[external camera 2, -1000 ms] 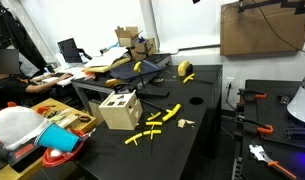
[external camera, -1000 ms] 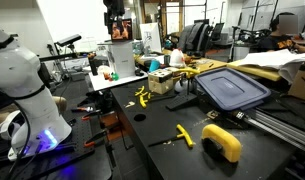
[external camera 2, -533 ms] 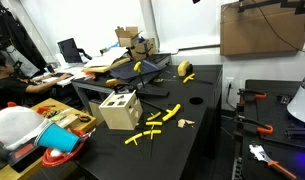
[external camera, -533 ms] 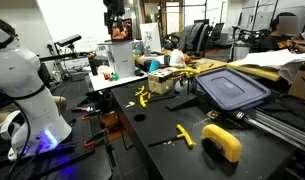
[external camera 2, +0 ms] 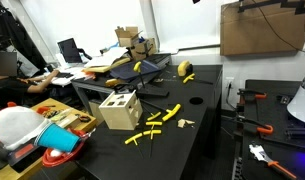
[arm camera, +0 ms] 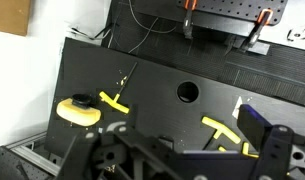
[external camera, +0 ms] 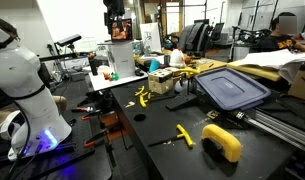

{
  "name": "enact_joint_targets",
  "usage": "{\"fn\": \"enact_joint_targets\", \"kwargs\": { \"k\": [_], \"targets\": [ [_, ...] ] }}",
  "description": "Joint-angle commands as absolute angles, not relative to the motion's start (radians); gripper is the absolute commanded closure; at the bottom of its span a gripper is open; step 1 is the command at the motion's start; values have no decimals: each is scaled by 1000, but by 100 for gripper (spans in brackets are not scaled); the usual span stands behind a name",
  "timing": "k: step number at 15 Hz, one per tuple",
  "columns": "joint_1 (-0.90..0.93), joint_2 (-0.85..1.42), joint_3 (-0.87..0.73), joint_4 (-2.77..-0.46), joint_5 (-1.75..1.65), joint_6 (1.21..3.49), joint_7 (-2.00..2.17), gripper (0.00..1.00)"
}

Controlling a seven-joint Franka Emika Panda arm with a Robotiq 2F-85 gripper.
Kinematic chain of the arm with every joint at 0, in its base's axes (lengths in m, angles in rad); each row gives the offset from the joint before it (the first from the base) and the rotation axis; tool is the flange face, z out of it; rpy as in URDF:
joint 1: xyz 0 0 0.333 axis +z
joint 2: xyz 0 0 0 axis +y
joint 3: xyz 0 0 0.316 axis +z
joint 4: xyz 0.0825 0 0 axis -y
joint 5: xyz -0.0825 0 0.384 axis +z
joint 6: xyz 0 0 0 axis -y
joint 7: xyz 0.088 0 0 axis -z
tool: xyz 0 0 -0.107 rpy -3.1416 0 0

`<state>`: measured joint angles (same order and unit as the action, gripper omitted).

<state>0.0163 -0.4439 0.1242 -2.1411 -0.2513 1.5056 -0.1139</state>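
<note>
Black worktop [external camera: 152,125] is carrying a yellow T-shaped peg [external camera: 183,134] just beside a yellow roll [external camera: 222,142] in an exterior view, near a blue tub lid [external camera: 232,88]. In an exterior view a wooden box [external camera 2: 119,108] is sitting closed, its inside hidden. In the wrist view the pincer [arm camera: 187,150] is hovering with jaws apart, gripping nothing, peg and roll lying clear of it.

We can read no text, label, brand or number in any view. The lit screen [external camera: 120,30] at twelve o'clock in an exterior view is too small and blurred to make out. The large cardboard box [external camera 2: 254,30] at one o'clock in an exterior view shows us only a brown face with a black zigzag design along its top.
</note>
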Motion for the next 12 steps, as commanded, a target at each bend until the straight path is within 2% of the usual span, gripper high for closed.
{"fn": "enact_joint_targets", "kwargs": {
  "k": [1, 12],
  "targets": [
    [44, -441, 102, -2139, -259, 1501, -105, 0],
    [44, -440, 103, -2142, -262, 1505, -95, 0]
  ]
}}
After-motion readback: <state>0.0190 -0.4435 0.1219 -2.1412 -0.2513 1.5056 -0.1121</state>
